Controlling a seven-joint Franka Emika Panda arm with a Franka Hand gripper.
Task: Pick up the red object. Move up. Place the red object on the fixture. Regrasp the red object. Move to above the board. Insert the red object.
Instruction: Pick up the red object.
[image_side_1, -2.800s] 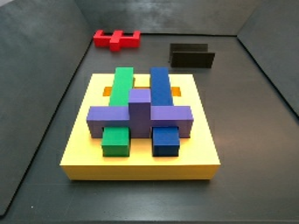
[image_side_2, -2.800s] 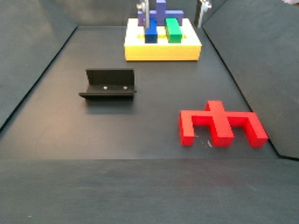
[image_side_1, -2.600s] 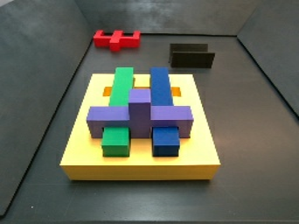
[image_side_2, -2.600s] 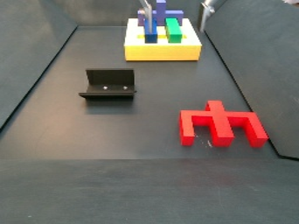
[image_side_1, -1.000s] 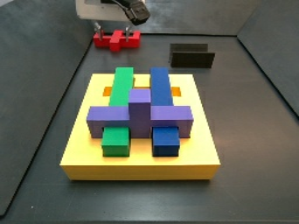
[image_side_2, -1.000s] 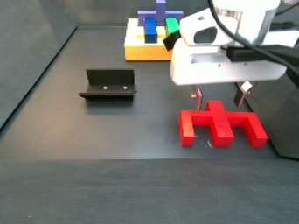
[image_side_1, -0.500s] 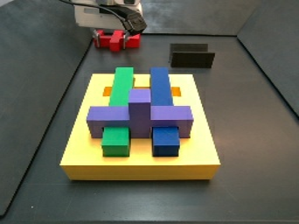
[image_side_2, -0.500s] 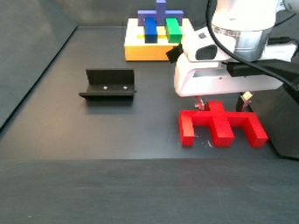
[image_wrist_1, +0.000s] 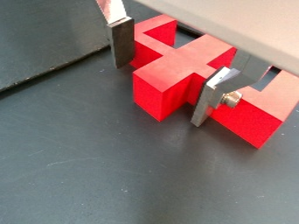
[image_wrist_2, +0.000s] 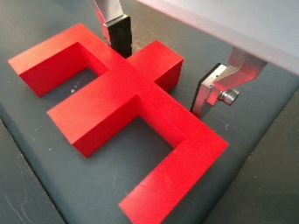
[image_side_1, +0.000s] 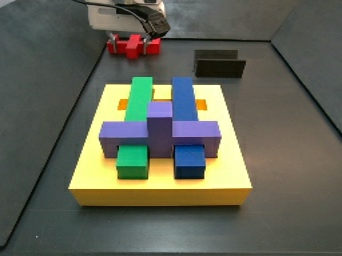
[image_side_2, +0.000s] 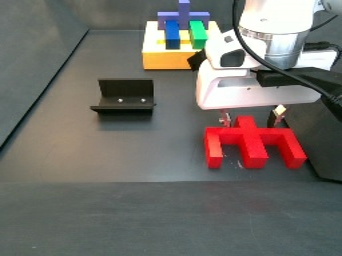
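The gripper (image_wrist_1: 167, 77) hangs low over the bright red blocky piece (image_wrist_2: 117, 96) lying flat on the dark desk, well apart from the yellow slotted board (image_side_1: 160, 180), its jaws spread astride the central stem, so the pick-up seems in hand and next calls for closing.

Bright red object (image_side_2: 251, 145) on dark grey floor (image_side_2: 120, 200). Silver gripper (image_wrist_1: 167, 70) fingers with dark pads, white body above. Black fixture (image_side_1: 221, 65). Yellow board (image_side_1: 163, 178) bearing 1 green (image_side_1: 139, 95), 1 blue (image_side_1: 183, 94), 1 purple block (image_side_1: 159, 130).
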